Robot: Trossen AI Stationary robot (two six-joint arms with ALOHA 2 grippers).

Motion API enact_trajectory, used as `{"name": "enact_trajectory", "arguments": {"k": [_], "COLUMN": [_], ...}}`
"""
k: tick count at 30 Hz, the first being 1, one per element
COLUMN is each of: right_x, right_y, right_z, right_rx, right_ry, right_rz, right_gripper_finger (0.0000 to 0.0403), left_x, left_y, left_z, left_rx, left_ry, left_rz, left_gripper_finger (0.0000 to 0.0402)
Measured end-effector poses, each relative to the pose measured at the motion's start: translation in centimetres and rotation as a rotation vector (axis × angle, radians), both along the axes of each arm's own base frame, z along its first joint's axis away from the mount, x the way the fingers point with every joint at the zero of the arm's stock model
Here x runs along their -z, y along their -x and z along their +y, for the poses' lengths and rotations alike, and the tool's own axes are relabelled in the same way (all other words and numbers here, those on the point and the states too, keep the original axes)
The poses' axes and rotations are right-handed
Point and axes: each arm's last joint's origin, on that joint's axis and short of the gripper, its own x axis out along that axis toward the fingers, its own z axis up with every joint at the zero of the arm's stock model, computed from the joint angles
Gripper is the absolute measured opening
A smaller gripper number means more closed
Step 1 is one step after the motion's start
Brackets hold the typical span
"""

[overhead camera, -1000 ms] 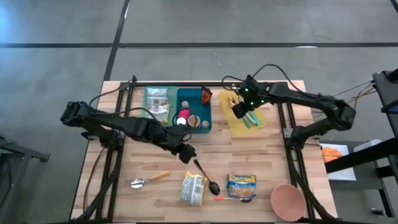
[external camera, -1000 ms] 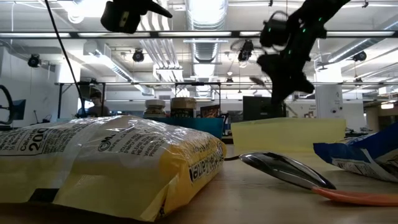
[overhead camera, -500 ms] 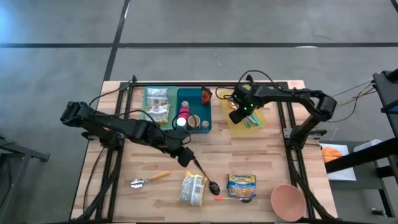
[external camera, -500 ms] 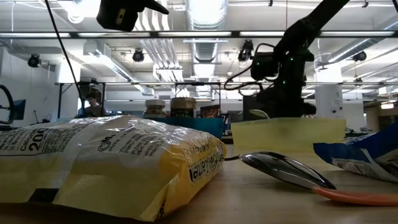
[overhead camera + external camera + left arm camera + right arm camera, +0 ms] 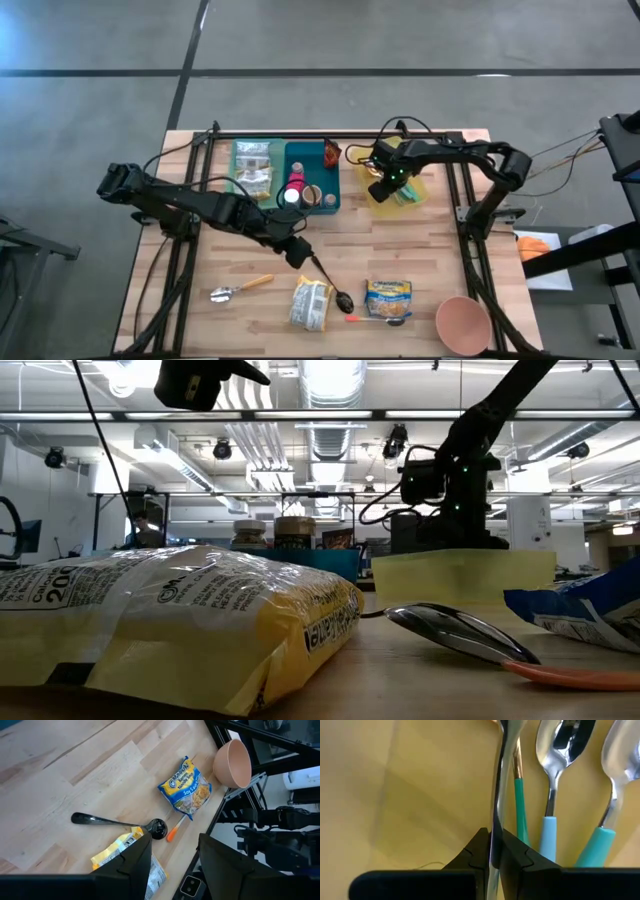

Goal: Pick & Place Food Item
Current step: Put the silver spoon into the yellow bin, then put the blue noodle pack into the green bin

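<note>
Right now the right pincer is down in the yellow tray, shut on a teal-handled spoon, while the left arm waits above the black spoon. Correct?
Not quite. The right pincer is in the yellow tray, but it is shut on a plain metal utensil; the teal-handled spoons lie beside it, untouched, as the right wrist view shows. The left pincer does wait above the black spoon.

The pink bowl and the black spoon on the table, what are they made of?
The pink bowl looks like matte plastic: even colour, no shine. The black spoon looks like glossy plastic, though coated metal is possible: bright glints show on it. The table is pale wood with visible grain.
</note>
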Motion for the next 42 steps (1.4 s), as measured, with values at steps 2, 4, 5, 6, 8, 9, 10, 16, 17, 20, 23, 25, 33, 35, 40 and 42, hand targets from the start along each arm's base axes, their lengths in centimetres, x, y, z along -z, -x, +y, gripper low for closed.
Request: {"name": "enact_trajectory", "arguments": {"k": [2,4,5,6,8,9,10,16,17,20,23,25,33,35,40,42], "right_x": [0.2,0.3,0.3,0.3,0.2,0.2,0.2,0.1,0.1,0.1,0.1,0.1,-0.2,-0.8,-3.3,-4.6], "right_y": [-0.1,-0.1,-0.1,-0.1,-0.1,-0.1,-0.1,-0.1,-0.1,-0.1,-0.2,-0.2,-0.2,-0.1,0.2,0.6], "right_z": [0.0,-0.1,-0.1,-0.1,-0.1,-0.1,-0.1,-0.1,0.0,0.0,0.0,0.1,0.5,0.6,1.2,1.7], "right_rx": [-0.005,-0.005,-0.005,-0.004,-0.004,-0.004,-0.004,-0.004,-0.006,-0.012,-0.033,-0.061,-0.073,-0.073,-0.084,-0.094], "right_ry": [0.0,0.001,0.001,0.001,0.002,0.002,0.003,0.003,0.003,0.004,0.003,0.002,0.005,0.018,0.07,0.094], "right_rz": [0.009,0.012,0.012,0.011,0.01,0.01,0.009,0.009,0.009,0.008,0.005,0.006,0.002,-0.016,-0.087,-0.126], "right_gripper_finger": [0.0016,0.0022,0.0023,0.0024,0.0024,0.0024,0.0024,0.0026,0.0027,0.0043,0.0082,0.0116,0.0242,0.0262,0.0288,0.0289], "left_x": [0.0,0.0,0.0,0.0,0.0,0.0,0.0,0.1,0.1,0.1,0.1,0.1,0.1,0.1,0.1,0.1], "left_y": [0.0,0.0,0.0,0.0,0.0,0.0,0.0,0.0,0.0,0.0,0.0,0.0,0.0,0.0,0.0,0.0], "left_z": [0.0,0.0,0.0,0.0,0.0,0.0,0.0,0.0,0.0,0.0,0.0,0.0,0.0,0.0,0.0,0.0], "left_rx": [0.0,0.0,0.0,0.0,0.0,0.0,0.0,0.0,0.0,0.001,0.001,0.001,0.001,0.001,0.003,0.003], "left_ry": [0.0,0.0,0.0,0.0,0.0,0.0,0.0,-0.002,-0.002,-0.002,-0.002,-0.002,-0.002,-0.002,-0.005,-0.005], "left_rz": [0.0,0.0,0.0,0.0,0.0,0.0,0.0,0.007,0.007,0.007,0.007,0.007,0.007,0.007,0.006,0.007], "left_gripper_finger": [0.0171,0.0171,0.0171,0.0171,0.0171,0.0171,0.0171,0.0171,0.0171,0.0171,0.0171,0.0171,0.0171,0.0171,0.0171,0.0171]}}
